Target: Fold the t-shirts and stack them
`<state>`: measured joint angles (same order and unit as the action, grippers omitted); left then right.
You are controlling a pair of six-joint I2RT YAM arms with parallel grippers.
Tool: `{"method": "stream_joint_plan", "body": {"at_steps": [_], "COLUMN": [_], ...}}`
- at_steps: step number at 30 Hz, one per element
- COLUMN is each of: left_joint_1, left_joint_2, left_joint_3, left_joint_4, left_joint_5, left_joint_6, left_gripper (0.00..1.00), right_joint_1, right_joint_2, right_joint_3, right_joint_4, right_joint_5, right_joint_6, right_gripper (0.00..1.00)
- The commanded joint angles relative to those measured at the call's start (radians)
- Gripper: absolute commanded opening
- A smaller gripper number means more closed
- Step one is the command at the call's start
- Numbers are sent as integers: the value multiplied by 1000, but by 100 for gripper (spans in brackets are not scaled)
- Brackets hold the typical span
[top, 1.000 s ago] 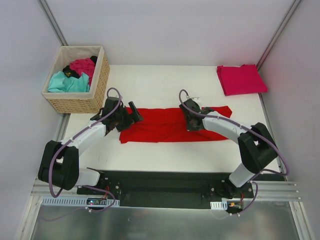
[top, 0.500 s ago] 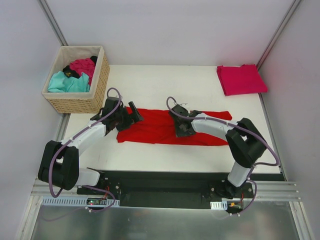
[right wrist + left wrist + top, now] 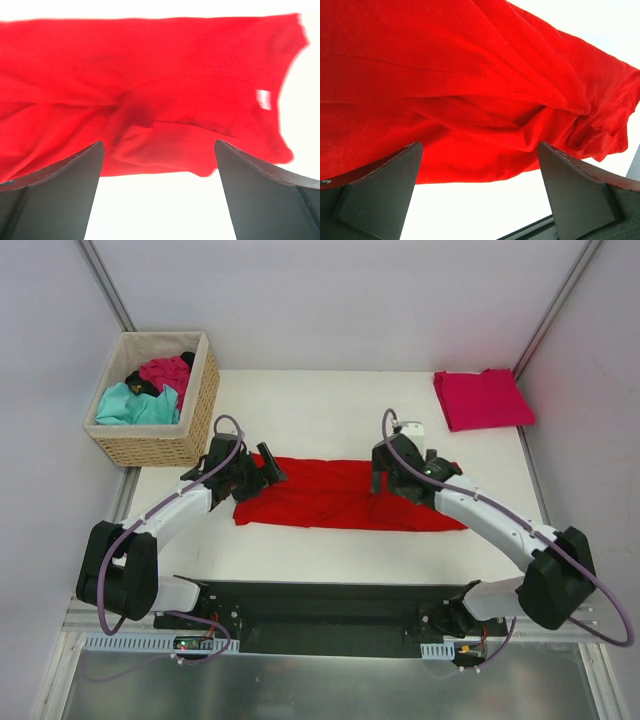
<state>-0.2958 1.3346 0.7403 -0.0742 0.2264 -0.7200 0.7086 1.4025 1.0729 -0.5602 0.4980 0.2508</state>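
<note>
The bright red t-shirt [image 3: 340,495] lay spread mid-frame on the white counter [image 3: 320,405]. Only the right wrist view showed its white neck label [image 3: 263,98]; only the overhead showed the folded crimson t-shirt [image 3: 483,398] upper right and wicker basket [image 3: 150,445] upper left. Left pincer [image 3: 479,145] and right pincer [image 3: 159,144] gaped wide, holding nothing. Pale walls [image 3: 300,300] stood around.

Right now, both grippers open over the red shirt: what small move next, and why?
Probably lower the left gripper onto the left end of the red shirt and close. The shirt lies as a long strip, neither gripper holds it, and the right gripper hovers open over its other half.
</note>
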Motion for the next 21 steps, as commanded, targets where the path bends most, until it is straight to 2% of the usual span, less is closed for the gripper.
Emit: {"method": "stream_joint_plan", "body": {"at_steps": [1,5,11,14,21], "left_joint_1": [-11,-12,-19,-22,-22], "left_joint_2": [-29,-26,-14,-17,-26], "left_joint_3": [56,105,149,139,111], "left_joint_4": [-7,-9,-10,-10,-9], "left_joint_5": [1,22,48,47,48], "left_joint_6": [13,5,-1,2,5], "left_gripper": [99,99,99,99,99], "right_joint_1": [-67,-159,-302,-389,-452], "right_joint_2": [-100,-126,-125,-135,-116], "right_joint_3": [-100,-195,-260,-297,-313], "right_joint_4": [-70,-14,184,376,702], "right_joint_5": [65,-13,-165,-297,-469], "right_joint_6": [27,67,110,154,197], "right_gripper": [96,96,96,96,96]}}
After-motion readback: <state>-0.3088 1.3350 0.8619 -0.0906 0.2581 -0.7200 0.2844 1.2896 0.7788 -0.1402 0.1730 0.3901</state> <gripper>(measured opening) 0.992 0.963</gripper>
